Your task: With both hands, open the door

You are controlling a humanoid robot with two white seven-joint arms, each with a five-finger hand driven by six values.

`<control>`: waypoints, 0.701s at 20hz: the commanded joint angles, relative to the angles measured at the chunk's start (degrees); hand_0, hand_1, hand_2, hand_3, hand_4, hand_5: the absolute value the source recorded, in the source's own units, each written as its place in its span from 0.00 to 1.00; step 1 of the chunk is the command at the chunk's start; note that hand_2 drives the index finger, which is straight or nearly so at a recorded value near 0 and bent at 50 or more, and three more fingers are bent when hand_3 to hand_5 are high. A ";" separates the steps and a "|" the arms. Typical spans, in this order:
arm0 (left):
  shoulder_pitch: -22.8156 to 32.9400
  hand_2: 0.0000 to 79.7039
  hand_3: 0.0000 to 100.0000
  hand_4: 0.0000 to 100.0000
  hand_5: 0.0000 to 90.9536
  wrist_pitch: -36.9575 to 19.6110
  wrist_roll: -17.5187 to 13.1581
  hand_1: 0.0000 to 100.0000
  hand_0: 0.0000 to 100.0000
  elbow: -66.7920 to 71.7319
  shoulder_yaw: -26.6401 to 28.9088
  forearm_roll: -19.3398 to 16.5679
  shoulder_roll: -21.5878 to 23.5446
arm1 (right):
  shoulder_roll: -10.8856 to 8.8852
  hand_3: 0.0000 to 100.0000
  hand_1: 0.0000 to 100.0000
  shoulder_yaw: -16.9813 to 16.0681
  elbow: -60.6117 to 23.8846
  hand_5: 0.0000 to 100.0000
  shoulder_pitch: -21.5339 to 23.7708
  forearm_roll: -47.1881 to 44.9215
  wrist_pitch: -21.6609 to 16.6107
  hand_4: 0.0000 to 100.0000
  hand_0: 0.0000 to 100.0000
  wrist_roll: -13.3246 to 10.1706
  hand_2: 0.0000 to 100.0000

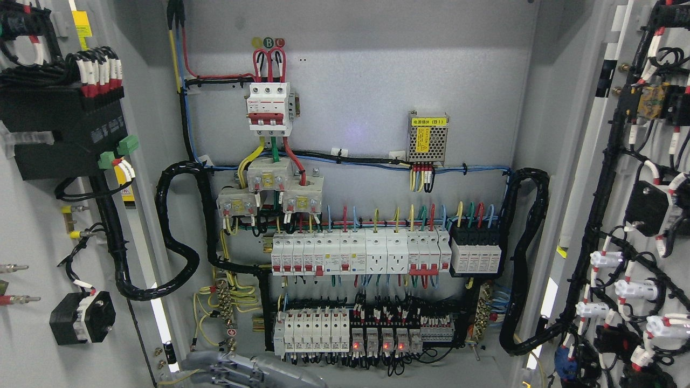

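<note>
Both grey cabinet doors stand swung wide, the left door [38, 226] and right door [636, 215] showing their wired inner faces. Between them the back panel [377, 97] carries rows of breakers [356, 253]. A hand [242, 372] lies at the bottom edge, fingers extended, holding nothing.
</note>
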 commanded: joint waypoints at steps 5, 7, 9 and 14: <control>-0.18 0.00 0.00 0.00 0.00 0.03 0.03 0.56 0.12 -0.14 0.24 0.15 -0.18 | 4.82 0.00 0.50 11.58 0.94 0.00 0.45 -0.13 -4.44 0.00 0.00 -1.95 0.04; -0.18 0.00 0.00 0.00 0.00 0.03 0.03 0.56 0.12 -0.14 0.24 0.15 -0.18 | 4.82 0.00 0.50 13.60 1.30 0.00 0.36 -0.13 -6.64 0.00 0.00 -4.13 0.04; -0.18 0.00 0.00 0.00 0.00 0.03 0.03 0.56 0.12 -0.05 0.15 -0.03 -0.18 | 4.82 0.00 0.50 15.53 1.56 0.00 0.10 -0.13 -8.14 0.00 0.00 -7.21 0.04; -0.18 0.00 0.00 0.00 0.00 0.03 0.03 0.56 0.12 0.04 0.24 -0.03 -0.09 | 4.82 0.00 0.50 18.00 1.04 0.00 -0.08 -0.22 -8.23 0.00 0.00 -9.07 0.04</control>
